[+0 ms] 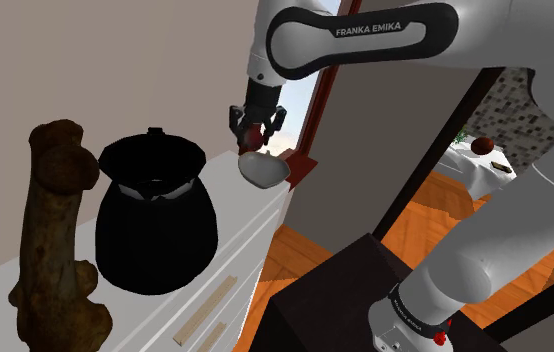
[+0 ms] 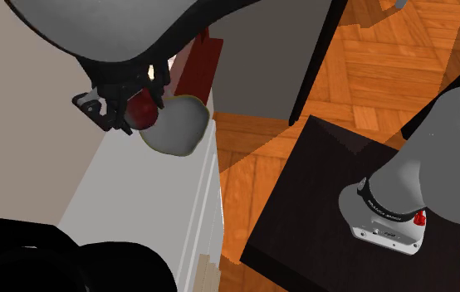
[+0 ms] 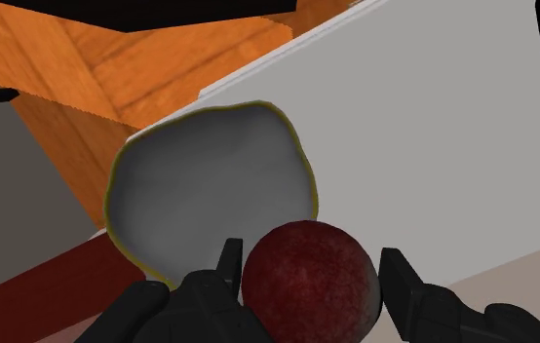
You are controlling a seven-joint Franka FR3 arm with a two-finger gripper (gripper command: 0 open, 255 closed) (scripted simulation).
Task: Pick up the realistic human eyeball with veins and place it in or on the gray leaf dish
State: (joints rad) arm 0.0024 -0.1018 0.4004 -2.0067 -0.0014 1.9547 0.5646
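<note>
1. The fingers [image 3: 395,283] are clamped on a dark red ball [image 3: 309,278].
2. The ball hangs just above a grey dish [image 3: 210,185] with a yellowish rim.
3. The dish sits at the edge of a white counter [image 3: 434,146].

Orange parquet floor [image 2: 261,141] beside white drawer cabinet [image 1: 255,232]

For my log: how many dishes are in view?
1: the grey leaf dish at the counter's edge, below the gripper's dark red ball. The black pot may hide others.
</note>
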